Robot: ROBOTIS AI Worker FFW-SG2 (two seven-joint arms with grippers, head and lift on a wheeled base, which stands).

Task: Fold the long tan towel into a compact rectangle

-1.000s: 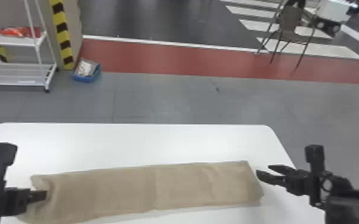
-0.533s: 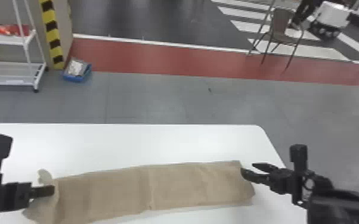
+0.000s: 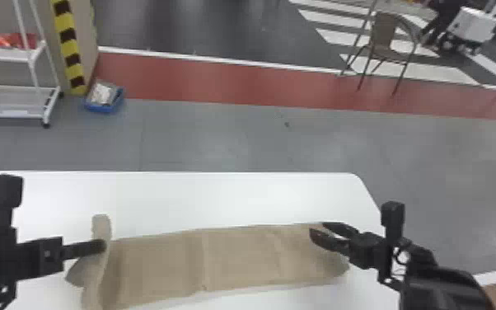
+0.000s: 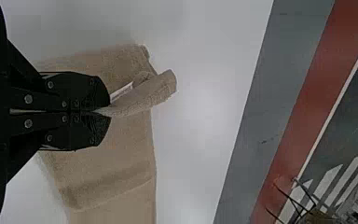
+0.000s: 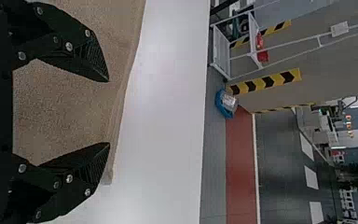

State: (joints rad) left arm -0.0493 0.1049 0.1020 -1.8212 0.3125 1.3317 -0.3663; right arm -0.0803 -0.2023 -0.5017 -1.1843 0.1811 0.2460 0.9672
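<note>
On tabletop (image 3: 239, 198), left hand (image 4: 108, 112) pinches towel (image 3: 239, 259) end; right hand (image 5: 109, 112) spread. Likely end-fold step. Next: carry end inward.

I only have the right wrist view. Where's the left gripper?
Observer: The left gripper is at the left end of the towel in the head view.

Operator: Open or shut?

Observer: Shut, with a pinch of cloth between its tips. The left wrist view shows a flap of that cloth sticking out past them.

Operator: And which end am I over on my side?

Observer: The right one. In the head view the right gripper is near the towel's far right corner.
</note>
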